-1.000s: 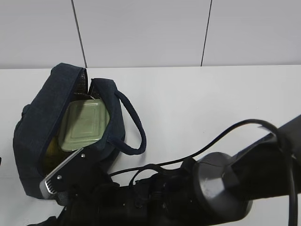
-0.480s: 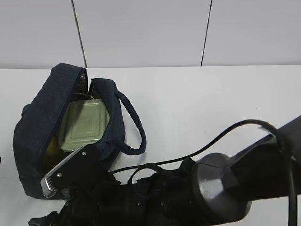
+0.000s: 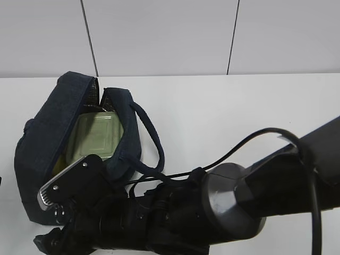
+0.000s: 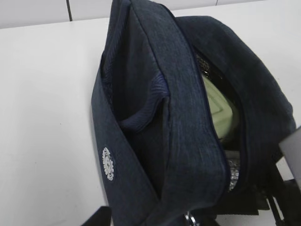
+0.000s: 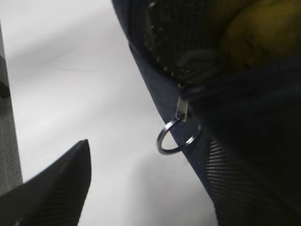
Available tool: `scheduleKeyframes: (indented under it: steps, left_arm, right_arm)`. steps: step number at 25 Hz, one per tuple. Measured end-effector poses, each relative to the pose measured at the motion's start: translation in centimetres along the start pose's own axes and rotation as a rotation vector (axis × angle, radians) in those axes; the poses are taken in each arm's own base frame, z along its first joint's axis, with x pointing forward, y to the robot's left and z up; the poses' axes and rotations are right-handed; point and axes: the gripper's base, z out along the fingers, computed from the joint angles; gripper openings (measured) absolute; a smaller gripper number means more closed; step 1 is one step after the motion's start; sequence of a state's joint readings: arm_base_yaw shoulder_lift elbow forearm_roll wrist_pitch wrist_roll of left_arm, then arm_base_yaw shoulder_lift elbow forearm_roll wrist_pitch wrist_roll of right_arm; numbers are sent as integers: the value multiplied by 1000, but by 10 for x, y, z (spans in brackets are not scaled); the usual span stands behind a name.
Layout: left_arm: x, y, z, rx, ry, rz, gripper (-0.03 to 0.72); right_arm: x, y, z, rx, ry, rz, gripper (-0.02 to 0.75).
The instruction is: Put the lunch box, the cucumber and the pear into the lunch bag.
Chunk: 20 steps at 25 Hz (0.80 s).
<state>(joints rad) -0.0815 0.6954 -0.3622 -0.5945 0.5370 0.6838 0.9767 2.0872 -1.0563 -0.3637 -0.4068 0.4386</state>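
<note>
the lunch bag [image 3: 53, 143] lies on the white worktop [image 3: 228, 117] at about nine o'clock in the exterior view, its mouth gaping. the lunch box [image 3: 95, 135] sits inside with its sage lid showing, and the left wrist view catches a corner of that lid [image 4: 217, 104] through the same opening. in the right wrist view a yellow-orange lump at one o'clock, deep in the bag, looks like the pear [image 5: 263, 33]. the cucumber cannot be made out in any view, so i cannot say whether it is packed.

the right arm reaches across to the bag's near end at seven o'clock. the right gripper [image 5: 51, 188] shows one dark finger at the lower left of its wrist view, clear of the bag and holding nothing that i can see; its jaws are spread wide. the left gripper is not in view.

the zipper's ring pull [image 5: 178, 136] hangs free at the centre of the right wrist view, just beside the bag's edge. if the loading is done, the job in hand is probably that ring. to do it well, bring the finger in toward two o'clock, level with the ring, and pinch the metal only, not the cloth. the bag is soft and will likely slide or fold under a tug, so steadying it with the other arm would help.
</note>
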Motion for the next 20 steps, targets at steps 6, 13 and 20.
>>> scheduleKeyframes:
  steps: [6,13,20]
  left_arm:
    - [0,0,0,0,0,0,342]
    - [0,0,0,2,-1,-3,342]
    - [0,0,0,2,-2,-5,342]
  right_arm:
    - [1,-1,0,8,15,2,591]
    - [4,-1,5,-6,0,2,591]
    - [3,1,6,-28,-27,-14,591]
